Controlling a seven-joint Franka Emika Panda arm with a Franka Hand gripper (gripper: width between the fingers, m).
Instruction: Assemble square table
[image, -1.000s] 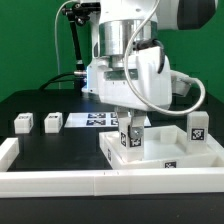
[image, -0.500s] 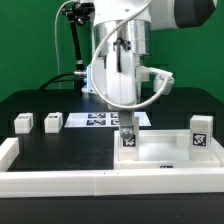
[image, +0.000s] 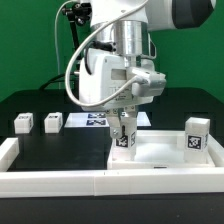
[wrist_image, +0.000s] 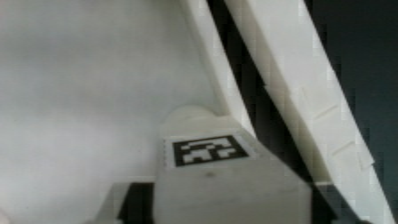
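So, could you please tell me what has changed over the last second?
The gripper, shut on a leg standing in the square slab, twisted at the wrist; the slab shifted slightly, carrying the second upright leg lower in the exterior view. The two loose legs and the marker board stayed put.
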